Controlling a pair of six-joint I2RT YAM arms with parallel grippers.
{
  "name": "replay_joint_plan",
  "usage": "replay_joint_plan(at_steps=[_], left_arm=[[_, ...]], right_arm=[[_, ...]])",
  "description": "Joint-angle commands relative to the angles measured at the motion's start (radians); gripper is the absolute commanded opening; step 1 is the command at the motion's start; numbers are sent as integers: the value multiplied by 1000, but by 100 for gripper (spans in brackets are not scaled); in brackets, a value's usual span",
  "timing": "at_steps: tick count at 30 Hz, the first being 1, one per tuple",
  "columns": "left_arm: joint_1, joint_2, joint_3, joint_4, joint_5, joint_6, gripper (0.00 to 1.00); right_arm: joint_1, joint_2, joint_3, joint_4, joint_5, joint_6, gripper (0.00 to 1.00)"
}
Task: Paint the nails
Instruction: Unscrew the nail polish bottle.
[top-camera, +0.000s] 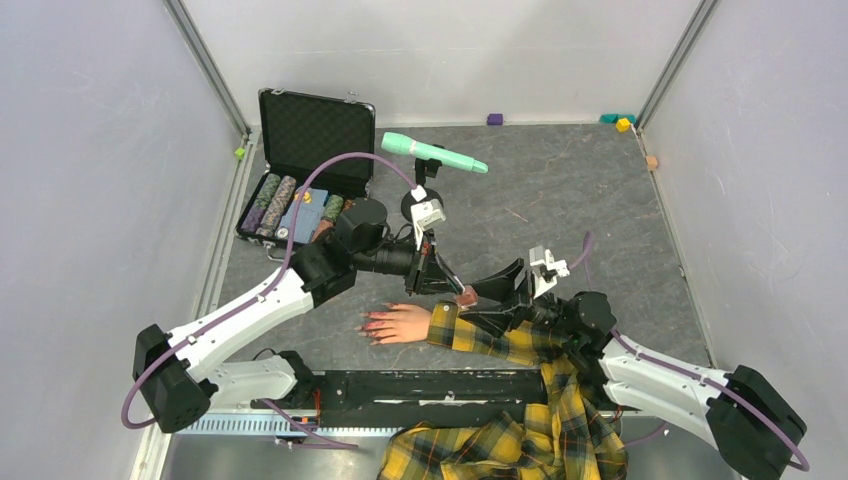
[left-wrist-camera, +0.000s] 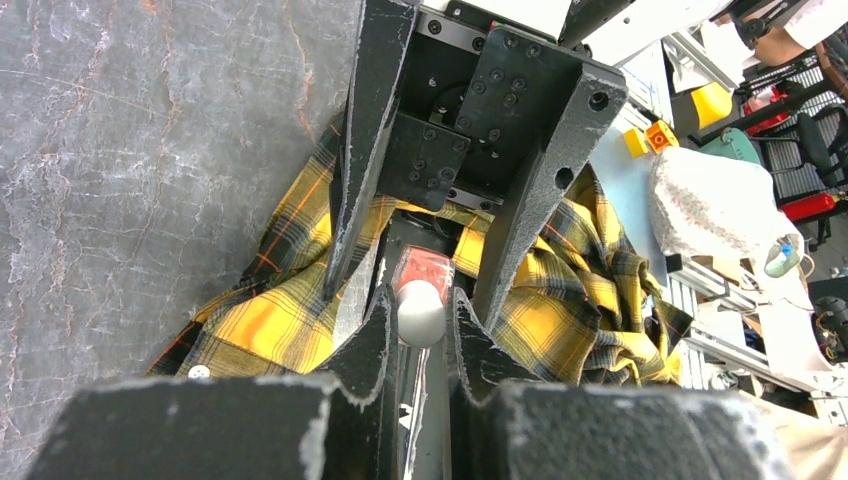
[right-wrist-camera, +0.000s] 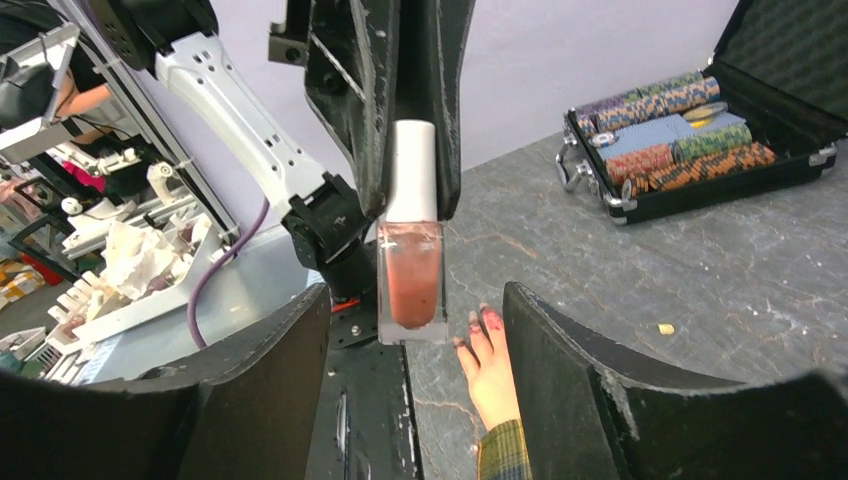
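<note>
Currently, nails (right-wrist-camera: 488, 318): glossy red-pink, tipping the fingers of a pale mannequin hand (top-camera: 402, 322) that lies flat on the grey table (top-camera: 580, 200) near its front edge, fingers pointing to 9 o'clock in the top view. Yellow plaid sleeve (top-camera: 480, 338) runs off from the wrist toward 4 o'clock.

Polish bottle (right-wrist-camera: 410, 280): tipped well over, off the table, at about 2 o'clock from the hand's wrist in the top view. Brownish-pink liquid, white cap (right-wrist-camera: 411, 170) on.

Left gripper (left-wrist-camera: 420, 318): fingers clamped on the cap from both sides, carrying the bottle. The arm reaches in from 8 o'clock.

Right gripper (right-wrist-camera: 415, 295): jaws spread wide, one finger on each side of the bottle body, gaps visible on both sides, no contact. It grips nothing. The arm comes in from 4 o'clock over the sleeve.

Outward: an open black case (top-camera: 310, 130) with rows of poker chips (top-camera: 275, 205) sits at 11 o'clock from the hand. A teal cylindrical tool (top-camera: 430, 152) is at 12 o'clock.
</note>
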Motion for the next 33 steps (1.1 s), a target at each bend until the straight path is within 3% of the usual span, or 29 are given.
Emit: replay_joint_plan(at_steps=[1, 6, 11, 15, 21, 28, 33], left_arm=[[6, -14, -2, 61, 39, -46, 2], [9, -3, -2, 60, 39, -49, 2], [11, -1, -4, 60, 32, -51, 2], [12, -3, -4, 54, 16, -52, 2], [28, 8, -1, 38, -18, -73, 2], [88, 46, -2, 29, -34, -133, 2], [143, 75, -19, 54, -20, -195, 2]], right_arm=[[2, 12, -5, 144, 22, 43, 67], [9, 31, 10, 150, 33, 37, 56], [14, 37, 33, 92, 56, 9, 29], [14, 25, 35, 36, 106, -19, 1], [24, 0, 35, -56, 230, -92, 0], [79, -16, 102, -262, 538, -255, 0], [125, 29, 161, -310, 709, -335, 0]])
